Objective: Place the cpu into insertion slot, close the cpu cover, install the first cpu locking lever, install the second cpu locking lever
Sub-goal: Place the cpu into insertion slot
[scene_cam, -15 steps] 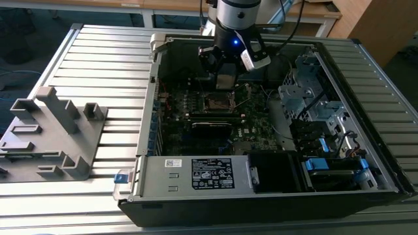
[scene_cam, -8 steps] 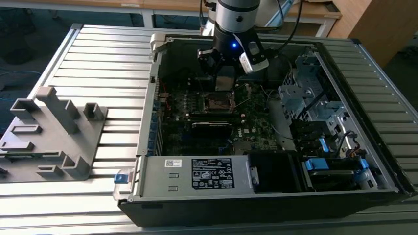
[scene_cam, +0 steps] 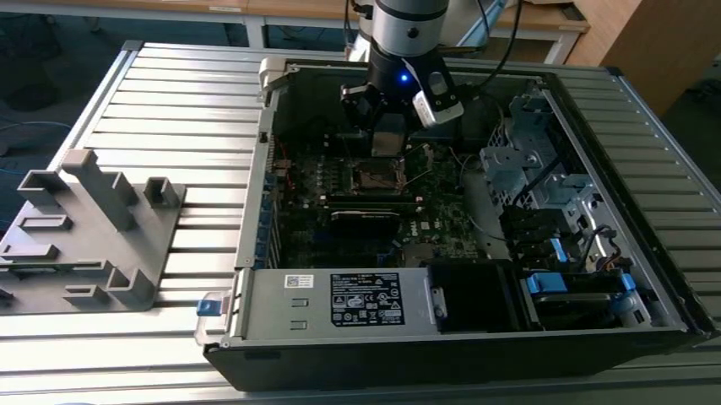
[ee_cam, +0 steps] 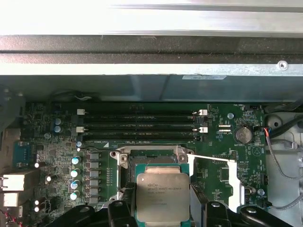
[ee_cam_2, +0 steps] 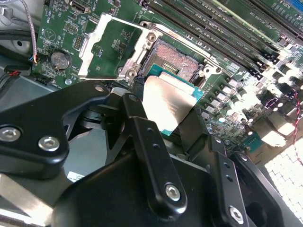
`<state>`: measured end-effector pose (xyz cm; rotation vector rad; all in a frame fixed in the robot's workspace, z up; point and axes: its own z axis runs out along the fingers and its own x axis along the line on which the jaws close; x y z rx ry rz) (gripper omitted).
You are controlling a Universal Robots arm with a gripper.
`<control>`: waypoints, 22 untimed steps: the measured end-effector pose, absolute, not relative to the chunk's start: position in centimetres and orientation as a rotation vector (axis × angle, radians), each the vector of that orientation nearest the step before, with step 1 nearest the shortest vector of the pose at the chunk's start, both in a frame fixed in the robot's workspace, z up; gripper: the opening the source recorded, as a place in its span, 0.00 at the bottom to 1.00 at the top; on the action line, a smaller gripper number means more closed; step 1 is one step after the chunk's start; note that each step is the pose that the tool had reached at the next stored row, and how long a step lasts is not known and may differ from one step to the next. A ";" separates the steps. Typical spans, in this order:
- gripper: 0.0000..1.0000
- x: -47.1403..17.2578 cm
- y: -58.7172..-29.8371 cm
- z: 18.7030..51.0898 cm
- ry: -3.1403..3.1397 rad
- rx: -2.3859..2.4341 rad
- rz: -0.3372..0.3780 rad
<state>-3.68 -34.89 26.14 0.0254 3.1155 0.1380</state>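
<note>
Cpu (ee_cam: 163, 196) clamped in tool (ee_cam: 166, 210), seemingly just above insertion slot (ee_cam: 151, 160).

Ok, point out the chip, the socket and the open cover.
chip (ee_cam_2: 166, 101), second wrist view, middle of its grey metal top.
socket (ee_cam_2: 177, 57), second wrist view, its dark pin field.
cover (ee_cam_2: 88, 49), second wrist view, one side rail of the frame.

A lab or workshop is indicated by an open black desktop computer case (scene_cam: 451, 364) laid on a ribbed silvery metal table (scene_cam: 181, 101), a grey plastic fixture (scene_cam: 93, 240) set beside it.
</note>
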 end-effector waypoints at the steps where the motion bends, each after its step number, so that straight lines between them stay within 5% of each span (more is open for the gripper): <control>1: 0.54 -3.7 -34.9 26.1 3.116 0.025 0.138; 22: 0.54 -3.8 -34.9 25.1 3.114 0.025 0.138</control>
